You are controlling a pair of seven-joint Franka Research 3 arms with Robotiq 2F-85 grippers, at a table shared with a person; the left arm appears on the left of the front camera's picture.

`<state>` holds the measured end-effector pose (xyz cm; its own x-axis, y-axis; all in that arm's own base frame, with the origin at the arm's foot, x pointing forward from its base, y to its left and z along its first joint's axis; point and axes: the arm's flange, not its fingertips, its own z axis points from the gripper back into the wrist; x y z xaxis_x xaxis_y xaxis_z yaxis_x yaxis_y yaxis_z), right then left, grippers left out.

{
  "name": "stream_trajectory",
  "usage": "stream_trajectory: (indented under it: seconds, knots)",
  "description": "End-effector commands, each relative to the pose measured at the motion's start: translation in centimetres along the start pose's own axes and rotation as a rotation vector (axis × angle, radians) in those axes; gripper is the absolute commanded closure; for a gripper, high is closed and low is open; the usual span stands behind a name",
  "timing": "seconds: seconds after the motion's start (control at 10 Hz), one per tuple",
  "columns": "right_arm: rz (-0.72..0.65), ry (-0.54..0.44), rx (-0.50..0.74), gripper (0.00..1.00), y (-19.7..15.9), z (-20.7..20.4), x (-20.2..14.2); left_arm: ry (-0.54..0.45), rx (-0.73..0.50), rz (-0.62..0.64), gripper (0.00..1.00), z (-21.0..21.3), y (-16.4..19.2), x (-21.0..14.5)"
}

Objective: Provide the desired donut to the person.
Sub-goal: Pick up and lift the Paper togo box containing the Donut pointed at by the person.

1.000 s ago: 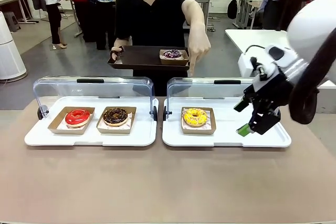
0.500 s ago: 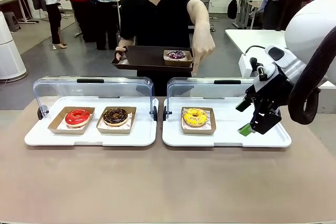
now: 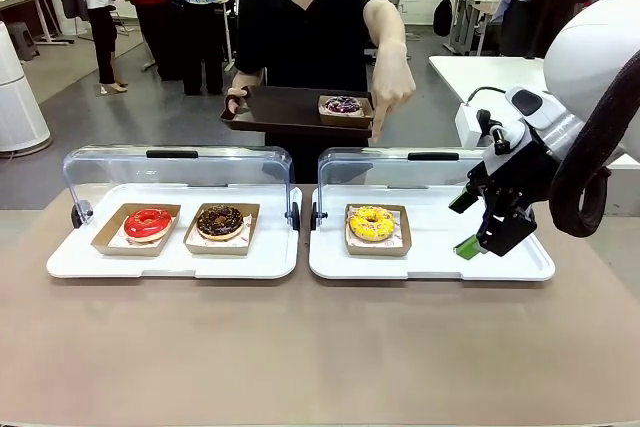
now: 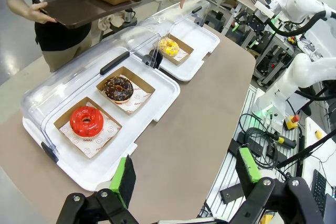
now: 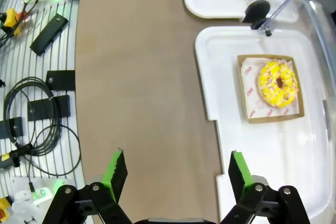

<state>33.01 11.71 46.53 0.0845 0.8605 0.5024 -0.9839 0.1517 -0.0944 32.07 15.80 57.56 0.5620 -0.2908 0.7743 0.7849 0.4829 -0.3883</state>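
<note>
Yellow-iced donut (image 3: 371, 223) looks the pick: person's pointing hand (image 3: 391, 97) has drifted right, beyond it; right gripper (image 3: 462, 223) hangs wide open, empty.

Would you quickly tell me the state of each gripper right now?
Left gripper: open, holding nothing.
Right gripper: open, holding nothing.
</note>
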Motion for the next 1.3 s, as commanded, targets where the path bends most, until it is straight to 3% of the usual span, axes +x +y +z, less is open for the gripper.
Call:
stream_trajectory:
  seconds: [0.0,0.3,0.5,1.0,1.2]
  knots:
    - [-0.022,0.070,0.029,0.00,-0.2,0.6,1.8,-0.011,-0.006,-0.023,0.00,0.1,0.0,-0.2]
    - [-0.047,0.229,0.162,0.00,-4.7,2.0,7.0,-0.011,-0.006,-0.023,0.00,0.1,0.0,-0.2]
    - [-0.079,0.302,0.164,0.00,-7.1,0.2,9.8,-0.011,-0.006,-0.023,0.00,0.1,0.0,-0.2]
    - [-0.011,0.359,0.045,0.00,-8.9,-5.7,11.6,-0.011,-0.006,-0.023,0.00,0.1,0.0,-0.2]
    - [-0.017,0.305,0.117,0.00,-8.9,-4.4,11.6,-0.011,-0.006,-0.023,0.00,0.1,0.0,-0.2]
